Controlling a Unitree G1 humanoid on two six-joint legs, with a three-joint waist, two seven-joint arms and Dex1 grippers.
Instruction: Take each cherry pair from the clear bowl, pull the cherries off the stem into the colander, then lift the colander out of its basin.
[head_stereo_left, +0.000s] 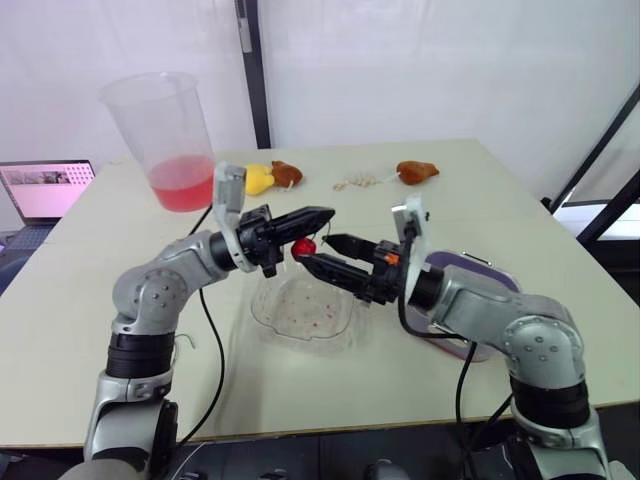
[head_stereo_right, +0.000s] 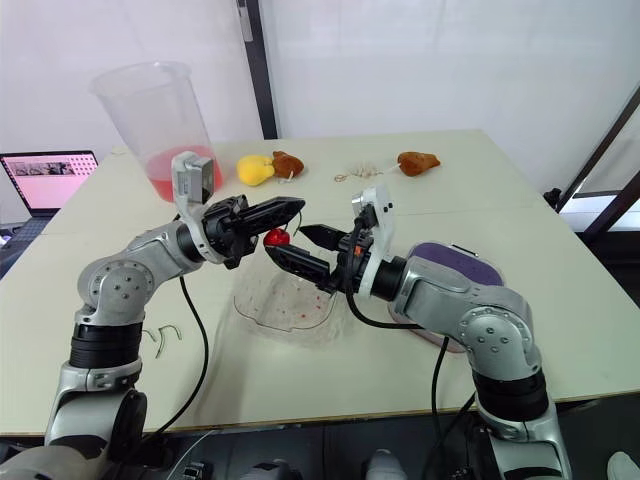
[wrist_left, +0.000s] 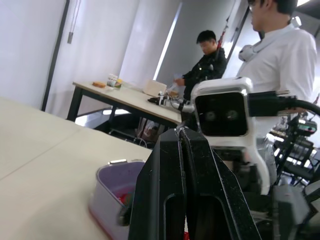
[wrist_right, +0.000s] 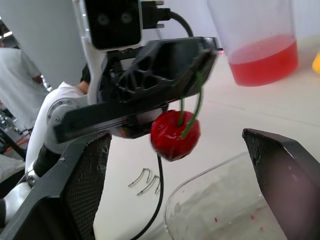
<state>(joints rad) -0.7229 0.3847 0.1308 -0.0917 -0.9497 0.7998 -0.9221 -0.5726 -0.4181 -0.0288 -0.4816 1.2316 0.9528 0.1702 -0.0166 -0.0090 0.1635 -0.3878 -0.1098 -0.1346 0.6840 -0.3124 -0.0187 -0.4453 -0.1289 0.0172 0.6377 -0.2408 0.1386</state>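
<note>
Above the clear bowl (head_stereo_left: 300, 312), left fingers (head_stereo_left: 305, 218) pinch the cherry pair (wrist_right: 175, 134), right fingers (head_stereo_left: 335, 272) spread wide, pitcher (head_stereo_left: 165, 130) behind.

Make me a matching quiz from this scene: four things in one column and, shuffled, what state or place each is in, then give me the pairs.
Things:
1. left tool
2. right tool
3. tall plastic cup
4. clear bowl

States or places:
A. holds pink liquid
B. open, pointing at the cherry pair
C. shut on the green stems, cherry pair hanging below
D. on the table, under both tools

Pairs: 1-C, 2-B, 3-A, 4-D
</note>
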